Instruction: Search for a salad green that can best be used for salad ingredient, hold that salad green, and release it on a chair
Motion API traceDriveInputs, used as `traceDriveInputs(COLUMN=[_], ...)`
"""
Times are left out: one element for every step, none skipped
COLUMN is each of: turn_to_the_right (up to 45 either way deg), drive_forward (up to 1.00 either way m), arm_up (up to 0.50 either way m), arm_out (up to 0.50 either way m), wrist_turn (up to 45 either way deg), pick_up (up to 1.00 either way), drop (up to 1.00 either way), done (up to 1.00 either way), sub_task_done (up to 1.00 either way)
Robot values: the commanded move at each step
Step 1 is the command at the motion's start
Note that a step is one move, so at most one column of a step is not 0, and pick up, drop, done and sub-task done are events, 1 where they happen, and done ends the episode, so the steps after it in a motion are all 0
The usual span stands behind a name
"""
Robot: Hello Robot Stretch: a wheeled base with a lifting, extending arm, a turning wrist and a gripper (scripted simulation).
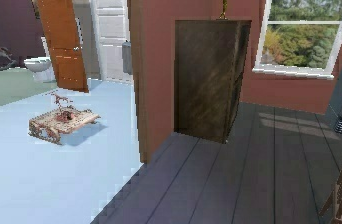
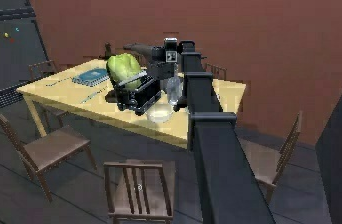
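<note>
A dark wooden cabinet stands against a red-brown wall. A window lies to its right. At left, a pale blue floor carries a low tan object. Beyond it are an orange door and a toilet.

**Wood Nearly Everywhere**

The table was pale, smooth wood; the chairs darker wood with matt seats. The arm looked matt black. The cabinet showed streaky dark wood grain, the floor planks dull grey, the toilet glossy white.

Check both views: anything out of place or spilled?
A flat tan thing with reddish twigs lies askew on the pale blue floor, apart from any furniture. Nothing on the table looks spilled.
</note>
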Motion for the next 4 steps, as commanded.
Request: traceDriveInputs(turn_to_the_right=[0.0,0.0,0.0,0.0], drive_forward=[0.0,0.0,0.0,0.0], arm_up=[0.0,-0.42,-0.5,0.0], arm_out=[0.0,0.0,0.0,0.0], wrist_turn=[12.0,0.0,0.0,0.0], pick_up=[0.0,0.0,0.0,0.0], drop=[0.0,0.0,0.0,1.0], done=[0.0,0.0,0.0,0.0], sub_task_done=[0.0,0.0,0.0,0.0])
